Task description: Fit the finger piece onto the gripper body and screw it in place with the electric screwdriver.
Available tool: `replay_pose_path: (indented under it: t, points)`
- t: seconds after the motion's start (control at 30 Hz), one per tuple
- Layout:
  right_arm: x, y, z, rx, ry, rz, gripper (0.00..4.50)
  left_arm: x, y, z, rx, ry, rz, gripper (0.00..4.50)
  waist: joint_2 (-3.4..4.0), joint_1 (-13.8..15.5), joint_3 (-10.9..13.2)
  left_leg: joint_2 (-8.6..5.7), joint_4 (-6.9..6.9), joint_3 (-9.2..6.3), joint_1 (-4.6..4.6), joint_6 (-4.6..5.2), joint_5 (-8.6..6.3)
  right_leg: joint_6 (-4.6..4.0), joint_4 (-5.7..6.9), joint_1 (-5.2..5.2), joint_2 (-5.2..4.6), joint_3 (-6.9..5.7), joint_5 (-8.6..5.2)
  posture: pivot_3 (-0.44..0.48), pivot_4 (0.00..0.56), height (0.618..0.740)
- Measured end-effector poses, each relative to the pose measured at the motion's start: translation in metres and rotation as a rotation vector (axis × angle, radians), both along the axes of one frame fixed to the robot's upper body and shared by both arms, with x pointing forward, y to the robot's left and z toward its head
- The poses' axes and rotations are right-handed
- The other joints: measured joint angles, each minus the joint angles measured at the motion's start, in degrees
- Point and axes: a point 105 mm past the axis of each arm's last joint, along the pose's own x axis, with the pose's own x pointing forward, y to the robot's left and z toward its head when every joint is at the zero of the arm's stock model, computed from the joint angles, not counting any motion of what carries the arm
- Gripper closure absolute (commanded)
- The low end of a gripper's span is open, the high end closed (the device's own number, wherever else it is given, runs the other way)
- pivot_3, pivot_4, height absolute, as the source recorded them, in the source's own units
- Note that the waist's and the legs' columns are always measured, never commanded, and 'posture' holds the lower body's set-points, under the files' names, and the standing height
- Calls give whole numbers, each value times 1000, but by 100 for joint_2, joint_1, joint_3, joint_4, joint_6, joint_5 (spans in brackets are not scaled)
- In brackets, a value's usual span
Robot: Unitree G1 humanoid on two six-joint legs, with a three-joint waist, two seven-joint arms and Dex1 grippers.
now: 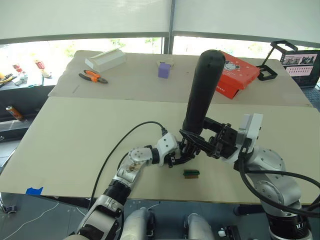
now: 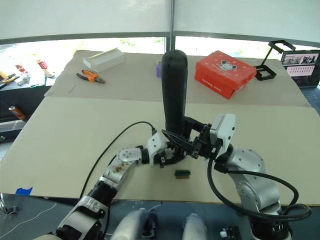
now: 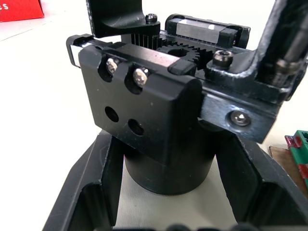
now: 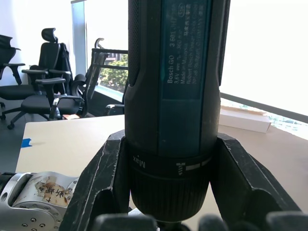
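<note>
screwdriver upright over the gripper body
electric screwdriver (image 1: 202,90) stands near vertical, bit end down, clamped by right gripper (image 1: 202,142); left gripper (image 1: 182,152) clasps gripper body (image 3: 144,120).

- Long thick black cylindrical electric screwdriver (image 1: 202,92) is held upright by right gripper (image 1: 200,145).
- Left gripper (image 1: 184,154) is met beneath it.
- Small green-brown block (image 1: 191,173) is seen just beside them.

Where my two grippers meet I cannot see the electric screwdriver (image 1: 202,90)'s bit, the gripper body (image 3: 154,120) runs past my left wrist view's upper edge with its finger cut off, and the small green block (image 3: 301,154) is clipped at that picture's side.
</note>
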Motion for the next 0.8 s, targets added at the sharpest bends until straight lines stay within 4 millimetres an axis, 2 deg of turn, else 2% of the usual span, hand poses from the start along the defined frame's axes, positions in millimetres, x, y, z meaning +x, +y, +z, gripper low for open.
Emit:
replay_pose_path:
  t: [0.8]
  points:
    - [-1,5,-4,-20,-6,-7,2564,0,-1,0,-1,2,0,2220,-17,4,-27,3,-2,-2,1,-3,-3,-1,-3,2,-1,-1,-2,0,150,740]
